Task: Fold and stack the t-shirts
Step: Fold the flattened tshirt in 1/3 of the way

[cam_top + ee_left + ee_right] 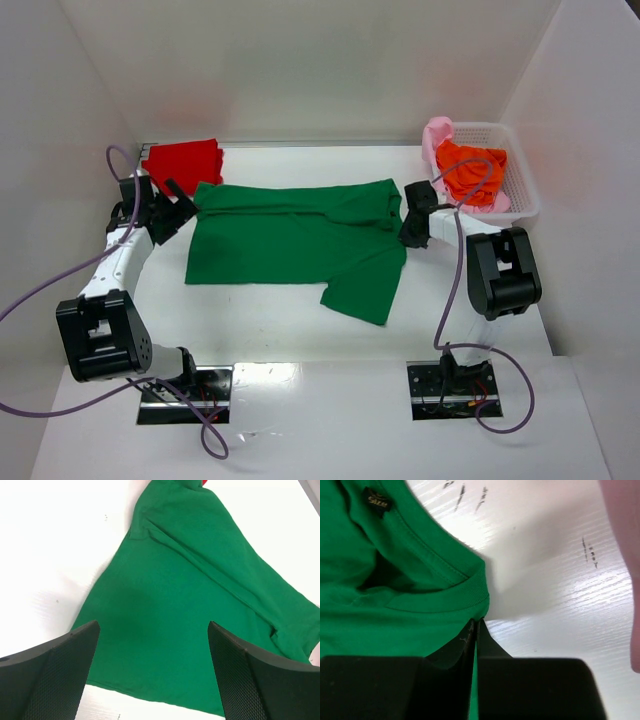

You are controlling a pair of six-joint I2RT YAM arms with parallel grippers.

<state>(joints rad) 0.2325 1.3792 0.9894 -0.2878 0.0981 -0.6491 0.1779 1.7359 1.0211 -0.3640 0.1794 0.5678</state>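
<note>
Collar of green t-shirt (290,240) pinched in right gripper (476,629); left gripper (152,626) spread wide, empty; red t-shirt (183,163) at 10 o'clock, basket (520,190) at 2 o'clock.

Green t-shirt (290,238), red t-shirt (185,162), orange t-shirt (470,172), pink t-shirt (436,138), white basket (524,178)

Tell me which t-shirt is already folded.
The red t-shirt, folded at far left; green lies spread out, orange and pink sit crumpled in the basket.
</note>
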